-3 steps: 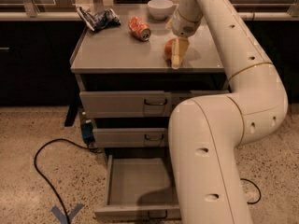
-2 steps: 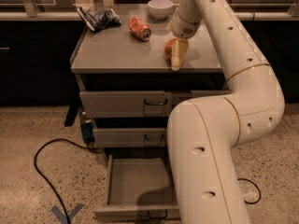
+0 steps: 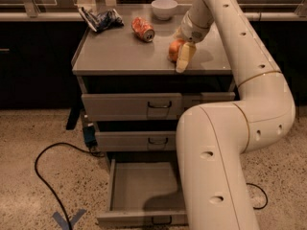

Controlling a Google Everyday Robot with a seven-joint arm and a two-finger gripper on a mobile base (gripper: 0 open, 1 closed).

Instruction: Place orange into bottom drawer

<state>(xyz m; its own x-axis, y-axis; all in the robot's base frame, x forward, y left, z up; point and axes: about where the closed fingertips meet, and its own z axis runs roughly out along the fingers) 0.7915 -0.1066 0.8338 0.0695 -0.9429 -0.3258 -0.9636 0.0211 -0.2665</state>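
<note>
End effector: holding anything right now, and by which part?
Cannot be told. The end effector sits against the right side of the orange, which rests on the cabinet top.

The scene is dim, with warm light that falls from above. The top of the bench point(image 3: 120, 51) is the brightest grey surface. The hand point(image 3: 181, 60), over the right part of the bench, throws a soft shadow toward the bench's right edge. Below the bench, the shadow of the pale arm point(image 3: 225, 166) darkens the bottom drawer point(image 3: 129, 186). On both sides of the bench the background is almost black.

High frontal view (gripper point(image 3: 178, 56) over cabinet point(image 3: 120, 49))
</note>
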